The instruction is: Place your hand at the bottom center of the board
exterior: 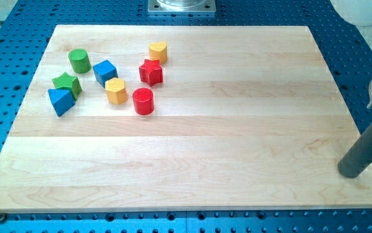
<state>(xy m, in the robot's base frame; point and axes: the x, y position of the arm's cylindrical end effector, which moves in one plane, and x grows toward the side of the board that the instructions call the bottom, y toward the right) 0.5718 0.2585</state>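
My tip (352,172) sitting on board (192,142) near its right edge, low down, well toward view's right of board's bottom center. No fingers here, just plain rod, nothing gripping.

All blocks bunching in board's upper-left part, well apart from tip: green cylinder (79,61), blue cube (105,72), green star-ish block (67,84) (shape kinda hard to make out) touching blue triangle (60,101), yellow hexagon (116,91), red cylinder (143,101), red star (151,72), another yellow block (158,52).

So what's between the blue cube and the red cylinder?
In the camera view, the yellow hexagon block sits between the blue cube and the red cylinder. My tip is far off at the view's right.
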